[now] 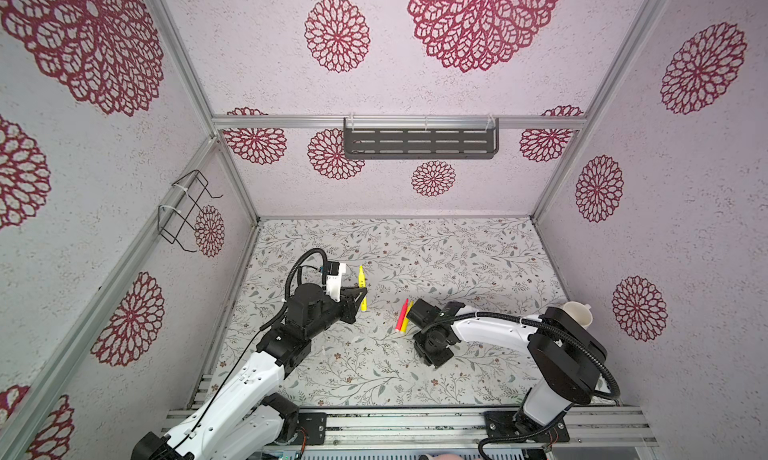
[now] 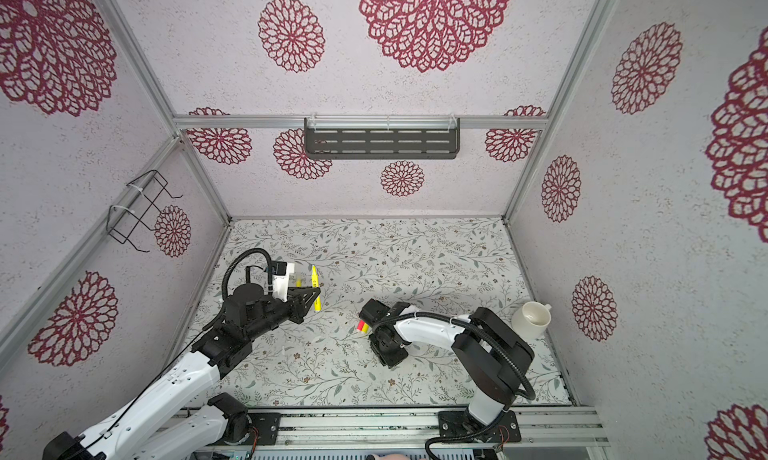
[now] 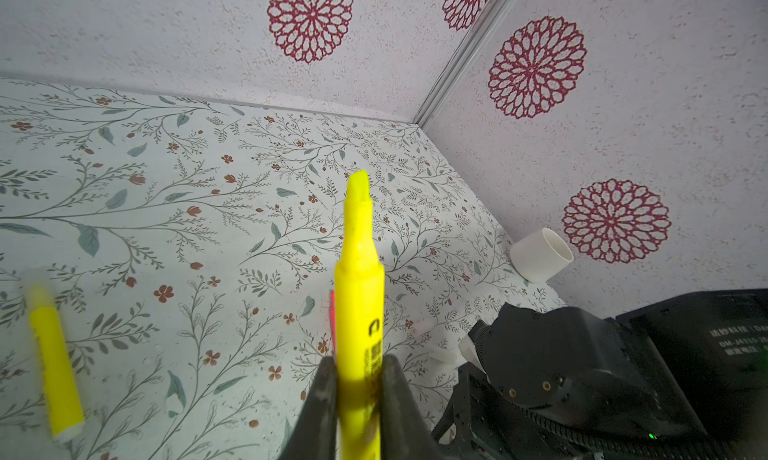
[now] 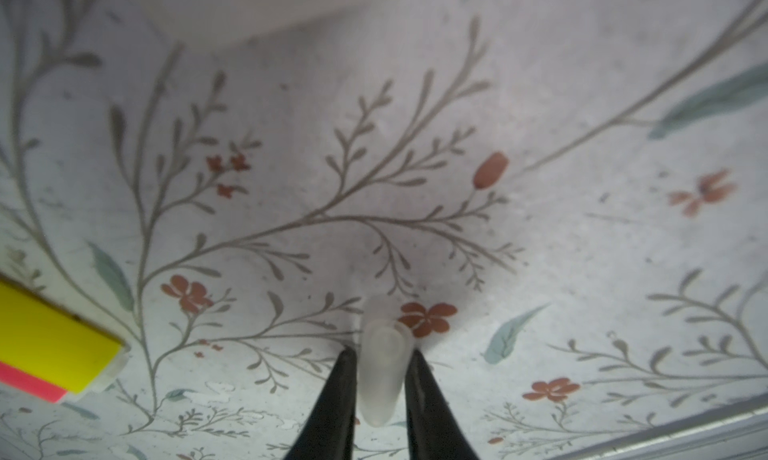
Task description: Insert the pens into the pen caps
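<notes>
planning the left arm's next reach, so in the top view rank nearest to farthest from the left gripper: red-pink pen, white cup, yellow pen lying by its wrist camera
From the left gripper:
1. yellow pen by the wrist camera: right beside it.
2. red-pink pen: middle of the table.
3. white cup: far right edge.

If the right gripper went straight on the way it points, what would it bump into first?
Probably the table, just below: the right gripper points down at it, holding the clear cap.
</notes>
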`<move>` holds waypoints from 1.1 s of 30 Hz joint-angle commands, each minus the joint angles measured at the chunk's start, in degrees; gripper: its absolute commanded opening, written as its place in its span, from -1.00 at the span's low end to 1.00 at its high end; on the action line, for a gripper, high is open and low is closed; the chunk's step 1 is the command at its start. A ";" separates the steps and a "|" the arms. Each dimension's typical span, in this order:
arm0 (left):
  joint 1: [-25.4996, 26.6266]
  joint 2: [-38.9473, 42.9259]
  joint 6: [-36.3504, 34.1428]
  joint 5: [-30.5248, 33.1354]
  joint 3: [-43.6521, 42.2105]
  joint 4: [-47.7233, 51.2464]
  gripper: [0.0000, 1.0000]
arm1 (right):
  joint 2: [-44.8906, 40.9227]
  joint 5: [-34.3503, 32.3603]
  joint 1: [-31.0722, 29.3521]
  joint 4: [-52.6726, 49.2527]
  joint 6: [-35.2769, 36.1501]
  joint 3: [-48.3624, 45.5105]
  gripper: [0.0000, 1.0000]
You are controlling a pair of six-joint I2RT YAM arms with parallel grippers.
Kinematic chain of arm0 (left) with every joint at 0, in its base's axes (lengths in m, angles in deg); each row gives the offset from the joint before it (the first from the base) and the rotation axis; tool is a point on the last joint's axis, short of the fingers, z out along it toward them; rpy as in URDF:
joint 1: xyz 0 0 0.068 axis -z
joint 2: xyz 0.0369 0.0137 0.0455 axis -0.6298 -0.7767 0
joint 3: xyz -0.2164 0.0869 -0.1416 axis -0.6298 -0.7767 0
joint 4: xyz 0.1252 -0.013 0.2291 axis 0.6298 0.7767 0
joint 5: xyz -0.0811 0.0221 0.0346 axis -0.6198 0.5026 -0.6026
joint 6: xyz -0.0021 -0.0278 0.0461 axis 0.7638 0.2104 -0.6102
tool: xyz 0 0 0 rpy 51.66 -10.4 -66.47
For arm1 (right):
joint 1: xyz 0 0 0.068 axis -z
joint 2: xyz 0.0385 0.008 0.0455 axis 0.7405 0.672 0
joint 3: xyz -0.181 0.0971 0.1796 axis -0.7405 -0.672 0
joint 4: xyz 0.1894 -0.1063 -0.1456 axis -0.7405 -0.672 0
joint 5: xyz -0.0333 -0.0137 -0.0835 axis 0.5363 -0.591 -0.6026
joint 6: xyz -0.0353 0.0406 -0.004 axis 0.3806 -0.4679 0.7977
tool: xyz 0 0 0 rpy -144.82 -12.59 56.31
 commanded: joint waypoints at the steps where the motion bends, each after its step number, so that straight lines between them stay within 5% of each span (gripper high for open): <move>1: 0.09 0.82 -0.67 0.71 -0.45 -0.49 -1.00 | 2.47 -3.25 0.39 -2.81 1.27 -1.87 -0.65; 10: 0.81 -0.25 -1.35 0.22 0.89 1.76 -1.00 | 0.47 -14.12 0.92 -11.53 11.74 7.23 -1.00; 18: 2.86 -2.63 -2.92 -3.18 4.03 0.10 -1.00 | -17.94 -24.63 9.77 1.33 44.35 11.38 -1.00; 26: 6.27 -11.66 -5.04 -13.11 14.94 -1.60 -1.00 | -27.58 -5.67 19.78 20.23 70.56 18.67 -1.00; 30: 7.25 -15.31 -4.91 -20.82 20.70 -1.62 -1.00 | -24.71 19.24 23.91 30.83 77.62 21.10 -1.00; 33: 8.61 -16.87 -6.77 -22.43 25.45 2.12 -1.00 | -22.72 32.02 26.48 42.18 75.66 18.97 -1.00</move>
